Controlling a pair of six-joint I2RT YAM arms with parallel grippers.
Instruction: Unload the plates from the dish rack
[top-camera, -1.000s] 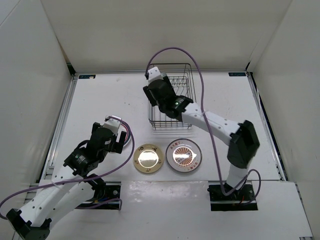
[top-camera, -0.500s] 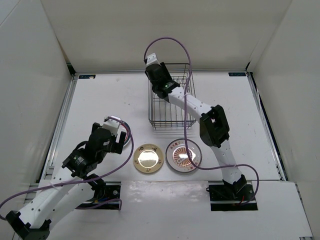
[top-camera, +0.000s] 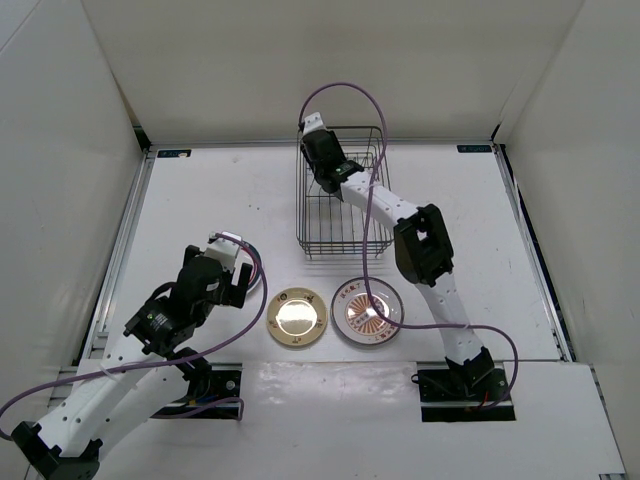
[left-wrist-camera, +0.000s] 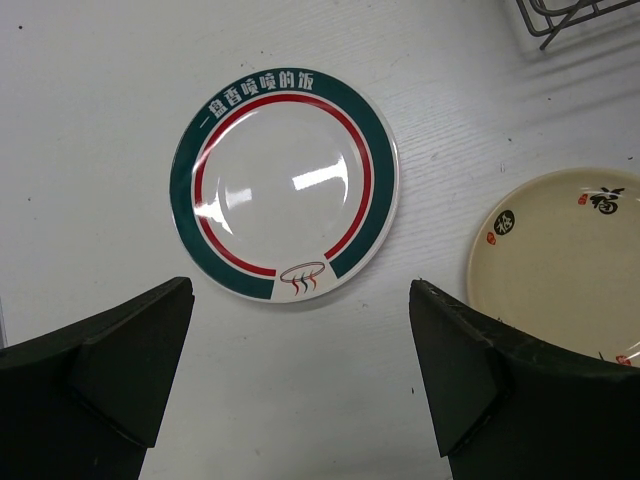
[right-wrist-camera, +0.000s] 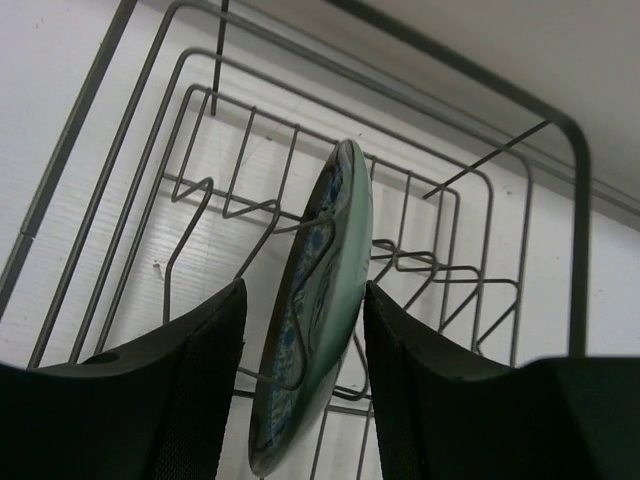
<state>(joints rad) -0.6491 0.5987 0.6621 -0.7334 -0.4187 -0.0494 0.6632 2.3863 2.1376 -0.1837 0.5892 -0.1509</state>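
We see right hand (right-wrist-camera: 303, 300) straddling teal plate (right-wrist-camera: 325, 270) in dish rack (right-wrist-camera: 578, 240), can't tell if gripping; left hand (left-wrist-camera: 298, 290) wide over green-rimmed plate (left-wrist-camera: 285, 185).

Wht table (top-camera: 200, 200) under me, matte & a bit scuffed close up, w/ metal rails (top-camera: 128, 250) down its L & R edges and a separate wht board (top-camera: 340, 400) across the near edge by my bases. Plain wht panels box me in: back wall (top-camera: 330, 60), L wall (top-camera: 50, 150), R wall (top-camera: 590, 150), w/ black brackets (top-camera: 143, 140) at both back corners. Light's even, shadows soft.
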